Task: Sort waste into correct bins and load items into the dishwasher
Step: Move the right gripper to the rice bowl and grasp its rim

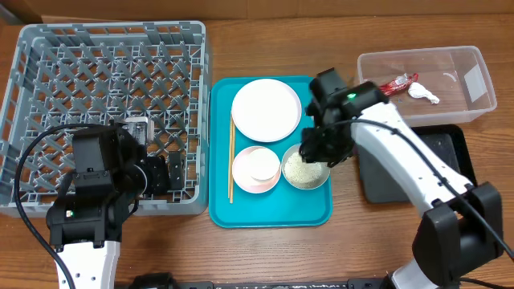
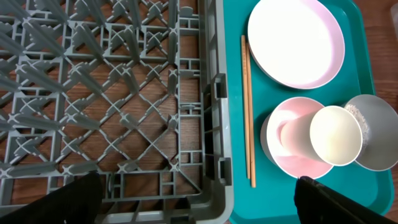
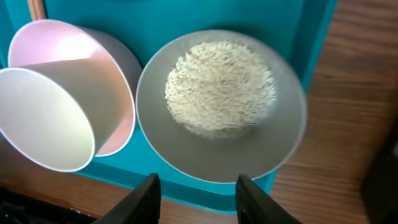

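Wooden table (image 1: 265, 255) with a teal tray (image 1: 273, 207) — the right gripper (image 3: 194, 198), jaws partly apart and empty, hovers at the rim of the grey bowl (image 3: 286, 137) of rice (image 3: 217, 87) on it — while the left gripper (image 2: 202, 198) hangs wide open, empty, over a corner of the dish rack (image 2: 93, 93).

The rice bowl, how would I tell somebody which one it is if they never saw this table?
Find the teal tray beside the big grey rack. In its near right corner sits the pale grey bowl. It is the only dish holding white rice; the pink bowl next to it holds a cup.
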You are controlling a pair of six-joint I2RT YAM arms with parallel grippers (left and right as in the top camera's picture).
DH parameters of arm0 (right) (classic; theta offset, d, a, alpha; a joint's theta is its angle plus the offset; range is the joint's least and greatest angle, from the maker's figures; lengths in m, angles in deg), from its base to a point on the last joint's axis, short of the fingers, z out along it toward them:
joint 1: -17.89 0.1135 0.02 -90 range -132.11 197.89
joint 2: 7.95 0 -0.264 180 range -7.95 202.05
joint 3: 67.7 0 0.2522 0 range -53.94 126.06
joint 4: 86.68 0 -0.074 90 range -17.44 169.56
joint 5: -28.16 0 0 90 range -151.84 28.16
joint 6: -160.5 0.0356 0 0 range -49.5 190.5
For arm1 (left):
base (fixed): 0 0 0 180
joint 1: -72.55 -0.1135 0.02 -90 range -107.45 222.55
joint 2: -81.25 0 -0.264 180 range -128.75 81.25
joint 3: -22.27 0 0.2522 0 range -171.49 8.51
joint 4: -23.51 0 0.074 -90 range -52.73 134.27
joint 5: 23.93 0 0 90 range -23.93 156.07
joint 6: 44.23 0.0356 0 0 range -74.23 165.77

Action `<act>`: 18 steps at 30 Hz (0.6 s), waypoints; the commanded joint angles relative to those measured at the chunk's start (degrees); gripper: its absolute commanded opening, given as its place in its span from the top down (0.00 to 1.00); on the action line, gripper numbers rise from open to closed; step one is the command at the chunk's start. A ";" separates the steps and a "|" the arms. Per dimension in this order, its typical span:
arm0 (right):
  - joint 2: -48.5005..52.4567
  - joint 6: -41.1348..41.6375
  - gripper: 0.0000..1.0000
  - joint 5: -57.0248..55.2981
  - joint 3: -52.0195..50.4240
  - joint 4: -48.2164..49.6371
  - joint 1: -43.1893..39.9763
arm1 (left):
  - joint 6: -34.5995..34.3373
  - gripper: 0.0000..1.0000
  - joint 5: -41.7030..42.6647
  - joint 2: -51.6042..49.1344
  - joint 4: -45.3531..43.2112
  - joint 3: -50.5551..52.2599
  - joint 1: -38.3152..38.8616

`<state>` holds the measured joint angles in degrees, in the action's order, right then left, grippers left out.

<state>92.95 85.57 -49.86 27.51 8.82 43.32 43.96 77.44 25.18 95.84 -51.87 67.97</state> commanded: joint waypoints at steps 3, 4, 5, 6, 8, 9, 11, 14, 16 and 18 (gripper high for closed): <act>0.04 6.49 0.66 -7.10 -4.22 4.35 5.14 | -1.03 0.00 0.70 -0.17 -0.09 -1.33 0.09; 0.07 7.48 0.66 -9.97 -6.16 6.80 7.28 | -1.03 0.00 0.70 -0.17 -0.04 -1.33 0.09; 0.09 7.37 0.67 -10.62 -7.52 8.90 8.61 | -1.03 0.00 0.70 -0.17 -0.02 -1.33 0.09; 0.09 7.26 0.67 -10.99 -8.79 10.64 9.70 | -1.03 0.00 0.70 -0.17 -0.04 -1.33 0.09; 0.11 7.26 0.67 -11.08 -10.49 12.52 11.08 | -1.01 0.00 0.70 -0.17 -0.02 -1.33 0.09; 0.11 7.26 0.67 -11.10 -11.30 13.42 11.87 | -1.01 0.00 0.70 -0.17 0.00 -1.33 0.09; 0.11 7.26 0.64 -11.10 -12.02 14.86 12.57 | -1.01 0.00 0.70 -0.17 0.02 -1.33 0.09; 0.17 7.26 0.62 -11.08 -13.05 16.46 13.25 | -1.01 0.00 0.70 -0.17 -0.02 -1.33 0.09; 0.39 6.99 0.63 -11.08 -13.44 16.50 13.25 | -1.01 0.00 0.70 -0.17 0.09 -1.33 0.09; 0.66 5.62 0.63 -10.86 -13.64 16.48 13.29 | -1.01 0.00 0.70 -0.17 0.13 -1.33 0.09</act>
<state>92.97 92.26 -59.95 14.57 25.06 56.28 43.96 77.44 25.18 96.01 -51.87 67.97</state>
